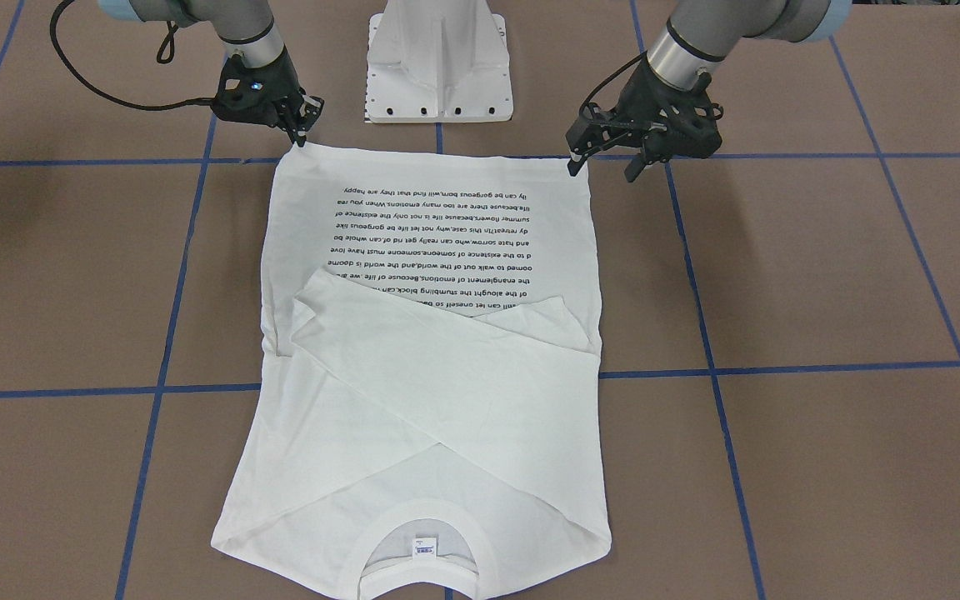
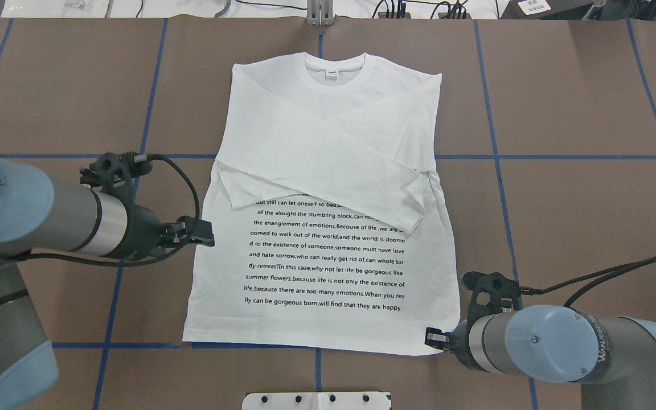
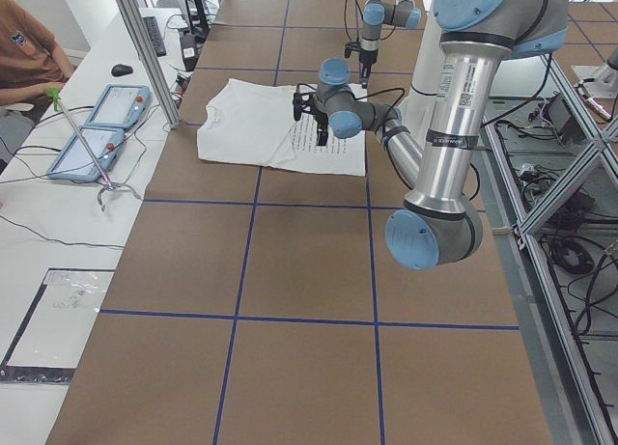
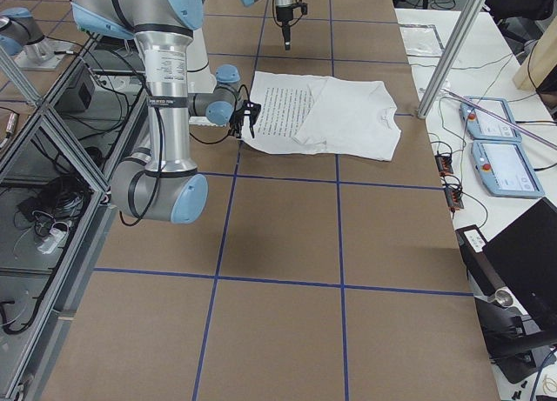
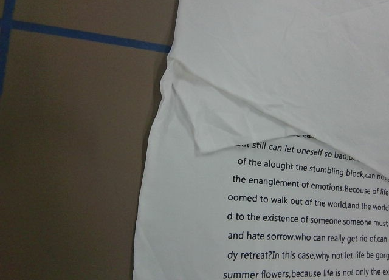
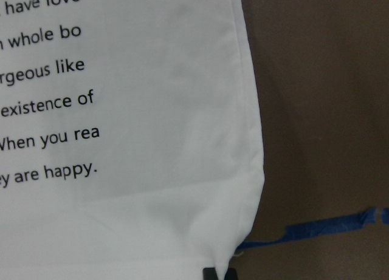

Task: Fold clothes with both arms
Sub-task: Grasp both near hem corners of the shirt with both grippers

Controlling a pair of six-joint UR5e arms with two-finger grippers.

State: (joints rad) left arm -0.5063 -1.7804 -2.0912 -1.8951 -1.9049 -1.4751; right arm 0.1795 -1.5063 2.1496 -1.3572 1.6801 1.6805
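shirt [image 2: 316,131] flat on the brown surface [image 2: 561,216], centred between the arms; collar [image 2: 335,61] on the far side from the robot, hem on the near side; both sleeves [image 2: 362,188] folded in and crossed over the chest, covering the top line of the black text block [image 2: 328,262]; label [image 2: 332,73] visible inside the collar; cloth is mostly smooth, with small creases at the cuffs; right gripper [image 2: 433,337] low at the hem's right corner, tip touching the cloth edge, and its wrist view shows that corner filling the frame; the right jaws are nearly closed, most likely with cloth between them; left gripper [image 1: 605,160] up off the surface over the shirt's left side, jaws spread wide, holding nothing; blue tape lines [image 2: 533,158] grid the surface; white pedestal [image 1: 438,67] just behind the hem; a seated person [image 3: 24,54] at the side desk.
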